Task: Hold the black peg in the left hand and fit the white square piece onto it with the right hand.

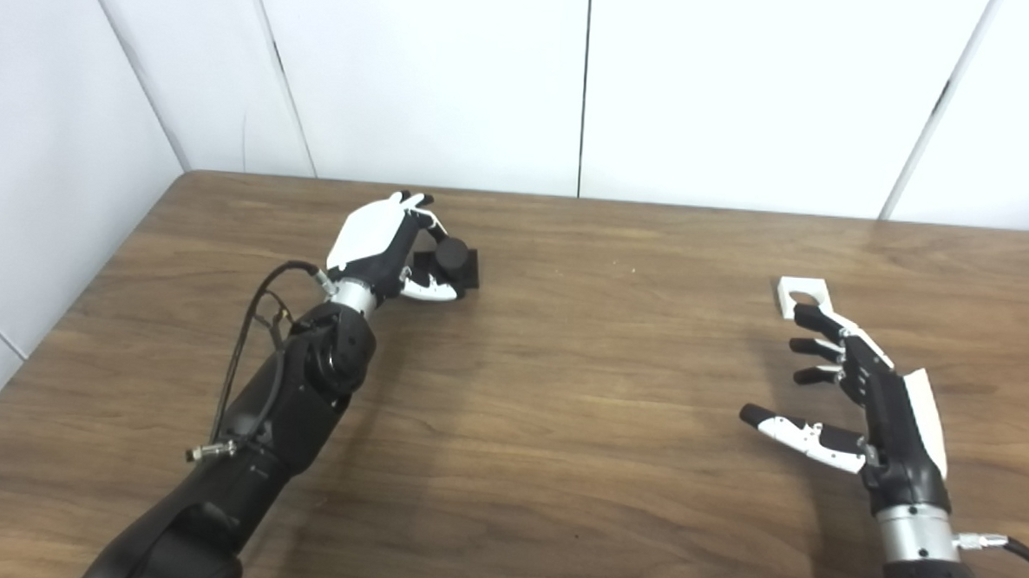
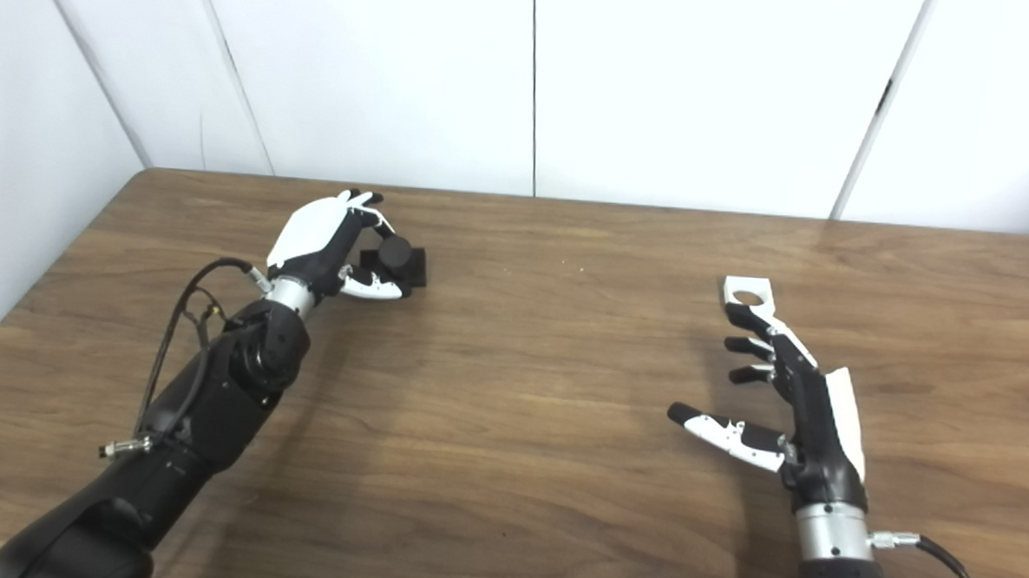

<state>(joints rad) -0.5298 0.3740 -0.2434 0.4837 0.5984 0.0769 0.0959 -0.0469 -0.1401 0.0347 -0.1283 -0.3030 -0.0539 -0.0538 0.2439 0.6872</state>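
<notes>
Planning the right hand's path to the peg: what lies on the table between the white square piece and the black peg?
Nothing: only bare wooden table lies between the white square piece and the black peg, in both eye views.

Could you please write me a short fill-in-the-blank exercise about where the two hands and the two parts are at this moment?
1. The black peg sits at the fingers of the ____ hand.
2. The white square piece lies on the ____, just beyond the right hand.
3. The right hand's fingers are spread, so it is ____.

Missing words: left; table; open
</notes>
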